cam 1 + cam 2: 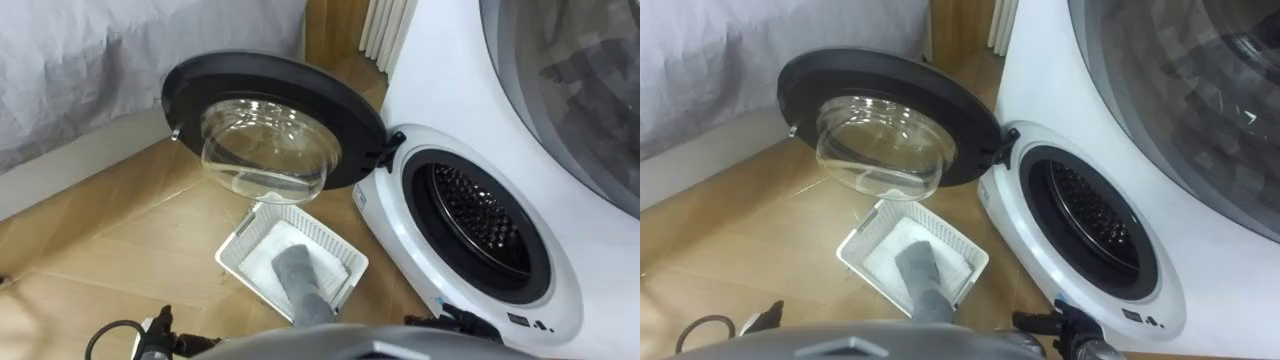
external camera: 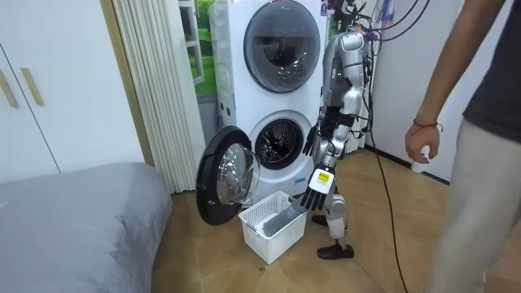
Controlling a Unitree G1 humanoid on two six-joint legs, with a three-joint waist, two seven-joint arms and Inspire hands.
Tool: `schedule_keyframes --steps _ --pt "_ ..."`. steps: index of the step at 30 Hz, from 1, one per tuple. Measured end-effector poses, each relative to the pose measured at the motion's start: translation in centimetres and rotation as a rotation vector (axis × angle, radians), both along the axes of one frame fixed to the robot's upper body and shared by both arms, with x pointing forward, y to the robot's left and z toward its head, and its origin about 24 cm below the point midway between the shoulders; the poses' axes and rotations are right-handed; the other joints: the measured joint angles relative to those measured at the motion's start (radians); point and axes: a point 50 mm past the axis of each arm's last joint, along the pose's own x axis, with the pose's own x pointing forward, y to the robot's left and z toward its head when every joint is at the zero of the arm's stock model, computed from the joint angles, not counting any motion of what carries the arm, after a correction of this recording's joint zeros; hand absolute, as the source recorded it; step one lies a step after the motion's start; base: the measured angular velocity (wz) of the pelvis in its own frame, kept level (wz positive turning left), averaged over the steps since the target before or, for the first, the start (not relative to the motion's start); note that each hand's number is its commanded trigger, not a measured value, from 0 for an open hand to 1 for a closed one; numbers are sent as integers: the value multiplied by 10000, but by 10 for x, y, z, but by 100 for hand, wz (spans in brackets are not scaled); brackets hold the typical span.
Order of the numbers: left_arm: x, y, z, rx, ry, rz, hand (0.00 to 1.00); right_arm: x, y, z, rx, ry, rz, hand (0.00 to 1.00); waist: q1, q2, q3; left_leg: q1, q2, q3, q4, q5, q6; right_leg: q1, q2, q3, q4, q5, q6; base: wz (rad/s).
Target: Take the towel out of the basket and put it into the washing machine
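**A:** What is seen in the left eye view?

**B:** A white washing machine [image 1: 420, 100] is seen at the right. Its round door [image 1: 195, 85] is swung wide open to the left, and its dark drum [image 1: 480, 225] is uncovered. A white basket [image 1: 238, 245] is set on the wooden floor [image 1: 120, 220] just below the door. A grey towel [image 1: 300, 280] is laid in the basket and draped up over its near rim.

**A:** And in the room view?

**B:** The robot is shown standing upright just beside the machine, at the room view's right of the open door. Its left hand [image 2: 314, 195] is held beside the basket's right corner, fingers spread and straight, nothing grasped. Its right hand [image 2: 309, 146] is made out as a dark shape near the drum's rim. Its fingers are released. A person [image 2: 480, 122] is seen standing at the right edge, well apart from the towel.

**A:** And in the right eye view?

**B:** The same scene is given: the towel is found in the basket, apart from the drum.
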Motion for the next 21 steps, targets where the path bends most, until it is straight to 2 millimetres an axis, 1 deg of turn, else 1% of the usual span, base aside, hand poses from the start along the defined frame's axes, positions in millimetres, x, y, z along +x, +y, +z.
schedule_keyframes --steps 6,8,9,12,15,17,19,21 --pt "2 0 0 -22 -53 -18 0 3 0 1 69 -192 74 0 -10 27 0 -60 1 -18 24 0 1 -31 -9 -22 7 0 0 0" --pt "6 -1 0 -17 -159 -58 0 7 0 1 66 -308 234 0 -11 39 1 -268 2 -21 87 0 2 -215 -13 -24 37 7 -11 0" --pt "7 -1 0 -11 -185 -74 0 8 1 1 75 -315 297 0 -12 52 -11 -350 2 -22 122 0 2 -285 -16 -25 49 10 -15 0" --pt "14 -2 1 15 -316 -241 0 12 1 1 73 -373 521 0 -29 86 3 -604 1 -84 195 2 4 -479 -31 -90 63 16 -21 7" --pt "20 -3 2 59 -499 -419 0 14 2 2 70 -395 651 0 -41 100 11 -750 -6 -248 218 2 3 -548 -48 -265 29 14 -18 13" --pt "28 -5 2 207 -706 -673 0 19 3 2 54 -406 972 0 -33 75 13 -1053 -11 -309 360 6 5 -812 -67 -287 71 14 -18 7" --pt "38 -6 3 321 -791 -991 0 25 4 3 15 -452 1164 0 -14 91 64 -1326 -24 -348 527 9 10 -1053 -110 -307 188 13 -20 4" --pt "49 -7 4 557 -909 -1332 0 33 5 3 -38 -509 1377 0 -13 101 71 -1697 -19 -357 658 13 15 -1461 -143 -305 400 11 -20 0"
